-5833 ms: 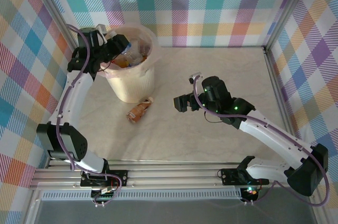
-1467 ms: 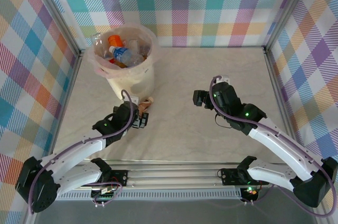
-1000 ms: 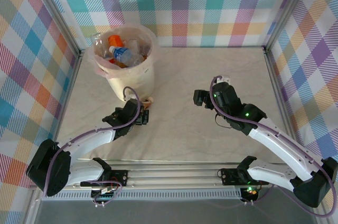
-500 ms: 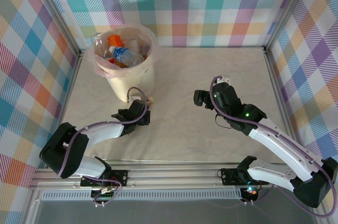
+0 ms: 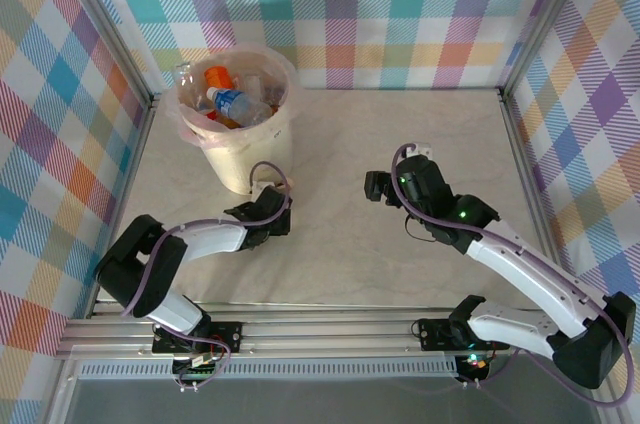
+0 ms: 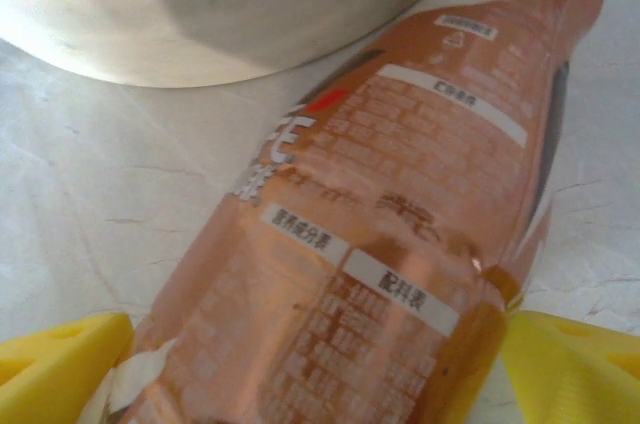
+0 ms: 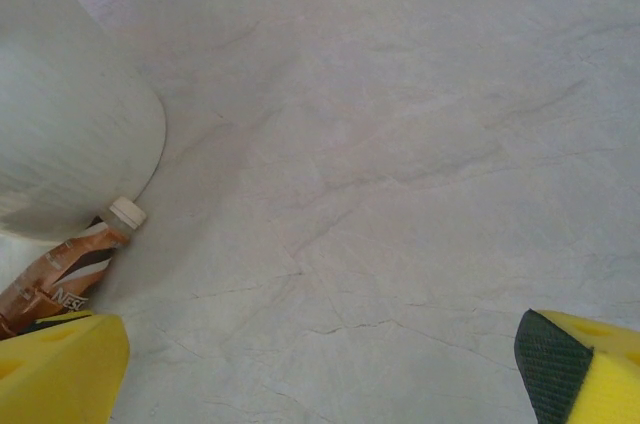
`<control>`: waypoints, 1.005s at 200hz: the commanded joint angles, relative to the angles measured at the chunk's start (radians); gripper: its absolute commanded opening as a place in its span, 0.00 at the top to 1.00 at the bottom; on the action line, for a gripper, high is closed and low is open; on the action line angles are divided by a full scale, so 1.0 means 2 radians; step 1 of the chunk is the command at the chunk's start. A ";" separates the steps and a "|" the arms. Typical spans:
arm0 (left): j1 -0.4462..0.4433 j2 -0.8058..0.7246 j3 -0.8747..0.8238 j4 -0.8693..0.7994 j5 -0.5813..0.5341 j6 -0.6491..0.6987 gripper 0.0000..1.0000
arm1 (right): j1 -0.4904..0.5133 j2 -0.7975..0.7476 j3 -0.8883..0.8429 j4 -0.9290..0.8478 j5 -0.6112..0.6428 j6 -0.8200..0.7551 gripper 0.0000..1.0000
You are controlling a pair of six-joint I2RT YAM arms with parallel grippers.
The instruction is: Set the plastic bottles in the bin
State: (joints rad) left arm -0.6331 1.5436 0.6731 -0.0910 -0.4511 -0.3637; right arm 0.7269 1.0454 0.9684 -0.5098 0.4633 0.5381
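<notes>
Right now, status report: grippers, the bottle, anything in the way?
Left gripper astride brown bottle, grip unconfirmed. Right gripper open above table. Bin wall close beside bottle.

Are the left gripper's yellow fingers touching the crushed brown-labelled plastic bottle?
Cannot tell. In the left wrist view the brown-labelled bottle lies between the yellow fingers, its edges meeting both in the picture, but neither contact nor gap is plain.

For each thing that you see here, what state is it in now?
brown bottle: lying on its side on the table, beside the bin's foot, cap on.
bin: upright, bag-lined, holding several bottles.
left hand: fingers on both sides of the brown bottle; whether they press it, I cannot tell.
right hand: open, empty, above the table.
</notes>
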 commanded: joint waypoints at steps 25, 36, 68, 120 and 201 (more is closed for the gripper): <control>-0.026 0.020 0.031 -0.020 -0.012 -0.007 0.02 | -0.001 0.001 0.002 0.011 0.003 -0.008 0.00; -0.030 0.021 0.035 -0.019 -0.011 -0.006 0.00 | -0.002 0.002 0.002 0.013 0.003 -0.008 0.00; -0.034 0.030 0.051 -0.022 -0.011 0.002 0.00 | -0.001 0.006 0.002 0.014 0.002 -0.008 0.00; -0.039 0.064 0.084 -0.055 -0.035 0.004 0.10 | -0.001 0.008 0.001 0.017 0.001 -0.008 0.00; -0.051 0.076 0.099 -0.063 -0.013 0.007 0.46 | -0.001 0.007 -0.001 0.016 0.003 -0.007 0.00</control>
State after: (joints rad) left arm -0.7139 1.6981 0.8501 -0.1825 -0.4797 -0.3466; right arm 0.7269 1.0595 0.9684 -0.4957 0.4633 0.5350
